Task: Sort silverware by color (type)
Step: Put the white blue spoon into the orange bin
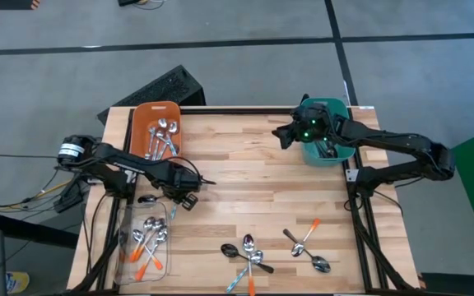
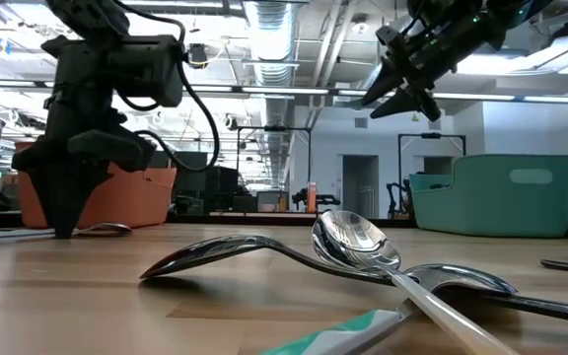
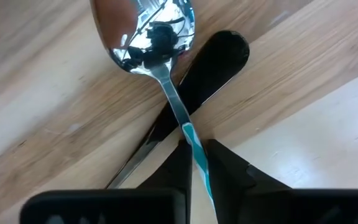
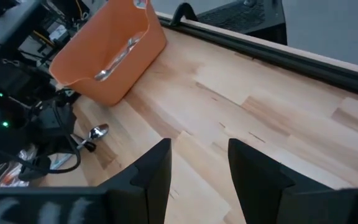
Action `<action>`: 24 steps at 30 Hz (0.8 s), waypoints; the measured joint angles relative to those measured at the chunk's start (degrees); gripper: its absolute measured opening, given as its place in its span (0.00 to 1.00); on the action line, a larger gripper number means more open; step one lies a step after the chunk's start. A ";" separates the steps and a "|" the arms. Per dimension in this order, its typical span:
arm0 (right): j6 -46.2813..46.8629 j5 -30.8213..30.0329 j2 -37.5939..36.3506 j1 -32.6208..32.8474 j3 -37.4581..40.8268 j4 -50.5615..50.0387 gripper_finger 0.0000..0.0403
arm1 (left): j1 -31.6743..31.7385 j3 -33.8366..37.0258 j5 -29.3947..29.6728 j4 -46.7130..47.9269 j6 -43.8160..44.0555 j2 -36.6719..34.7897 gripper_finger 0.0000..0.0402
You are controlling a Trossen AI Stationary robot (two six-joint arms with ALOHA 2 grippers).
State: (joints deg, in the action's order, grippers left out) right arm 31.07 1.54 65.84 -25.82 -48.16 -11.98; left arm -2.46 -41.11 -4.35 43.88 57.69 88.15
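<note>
While my left gripper (image 3: 194, 165) pinches the light-blue handle of a spoon (image 3: 160, 43), I'm at the pick-up step.

The fingers have closed on the handle where it lies across a black spoon (image 3: 213, 62) on the table (image 1: 245, 164), at about 9 o'clock of the board, between the orange bin (image 1: 142, 123) and the clear tray (image 1: 126, 247). My right gripper (image 4: 197, 165) hangs with its fingers apart and nothing between them by the teal bin (image 1: 340, 154) at 1 o'clock. Next I would lift straight up, checking the black spoon stays down, then carry the blue-handled one to its matching group; more spoons (image 1: 249, 255) wait at 6 o'clock.
</note>
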 joint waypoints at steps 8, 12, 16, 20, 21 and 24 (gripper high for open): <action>0.86 0.05 0.00 -0.04 0.00 5.55 0.45 | -0.08 -1.21 0.04 -0.37 -1.49 -4.65 0.03; 1.76 0.07 0.08 -0.04 0.02 11.06 0.45 | -0.11 -3.16 0.16 0.64 -1.53 -8.36 0.02; 1.88 0.14 0.09 -0.04 0.00 16.02 0.45 | -0.23 -5.24 2.00 0.42 -1.74 -12.58 0.02; 1.91 2.10 0.09 -0.04 0.02 18.65 0.45 | -0.87 -6.96 5.82 -0.54 -2.84 -16.38 0.02; 1.91 2.59 0.09 -0.04 0.02 18.85 0.45 | -0.98 -7.30 6.49 -1.19 -3.76 -17.20 0.02; 1.95 3.80 0.11 0.06 0.02 18.61 0.45 | -1.33 -8.26 7.79 -3.64 -7.65 -19.00 0.02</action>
State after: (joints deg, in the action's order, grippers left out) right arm 33.01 5.34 65.95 -25.76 -48.14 6.64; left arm -3.79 -49.37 3.45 40.24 50.04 69.15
